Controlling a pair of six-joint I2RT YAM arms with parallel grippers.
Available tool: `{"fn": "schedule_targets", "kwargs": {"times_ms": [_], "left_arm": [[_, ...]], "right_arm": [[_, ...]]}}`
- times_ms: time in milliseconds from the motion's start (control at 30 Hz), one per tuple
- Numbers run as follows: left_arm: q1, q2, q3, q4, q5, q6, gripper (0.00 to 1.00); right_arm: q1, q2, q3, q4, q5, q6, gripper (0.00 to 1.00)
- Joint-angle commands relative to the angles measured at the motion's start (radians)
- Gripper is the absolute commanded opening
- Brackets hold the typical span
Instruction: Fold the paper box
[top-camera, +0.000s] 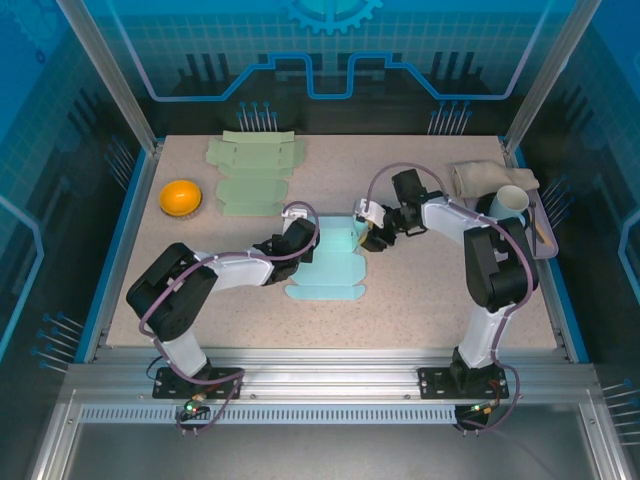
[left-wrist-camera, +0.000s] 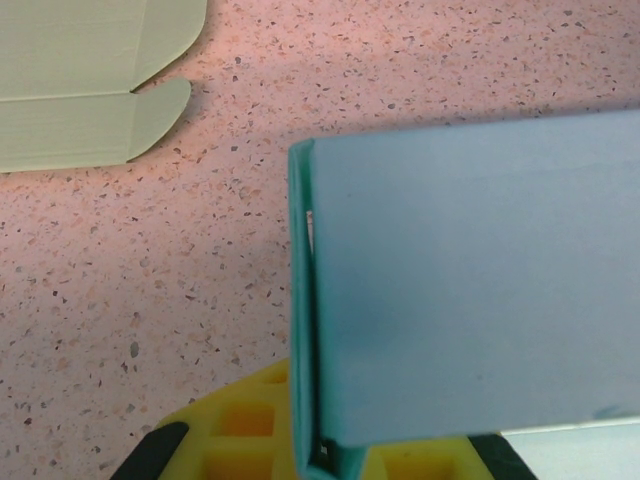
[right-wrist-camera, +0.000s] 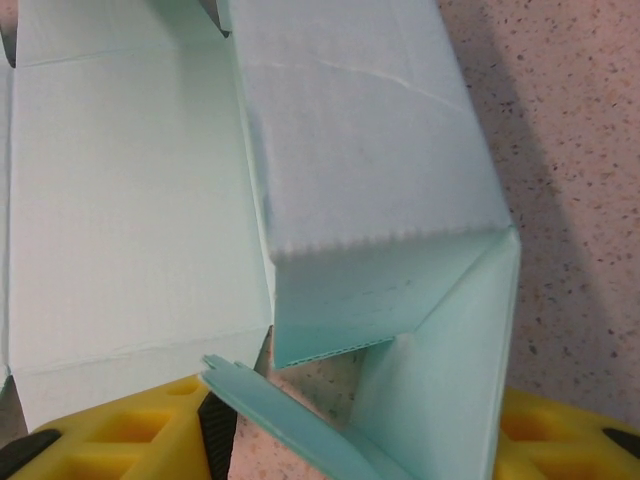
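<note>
Left end effector, arm reaching low, pinches a raised wall of the blue paper box; right end effector, elbow bent, spreads wide around its folded corner.

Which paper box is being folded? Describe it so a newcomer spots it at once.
On the speckled table, look to the middle, where the left gripper and right gripper meet. The light blue box lies between them. Unlike the pale green blanks lying flat at the back left beside the orange bowl, it is blue and has walls already standing up.
</note>
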Motion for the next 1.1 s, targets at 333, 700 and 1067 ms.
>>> {"fn": "schedule_targets", "kwargs": {"times_ms": [333,700,1067], "left_arm": [[-0.012,0.031,0.022,-0.118,0.052,-0.034,0.00],[-0.013,0.021,0.030,-0.131,0.060,-0.070,0.00],[-0.020,0.016,0.058,-0.176,0.095,-0.136,0.00]], "right_arm": [[0.061,-0.097,-0.063,0.072,0.009,0.139,0.49],[0.168,-0.113,-0.100,0.183,0.282,0.314,0.45],[0.285,-0.094,-0.072,0.277,0.578,0.563,0.41]]}}
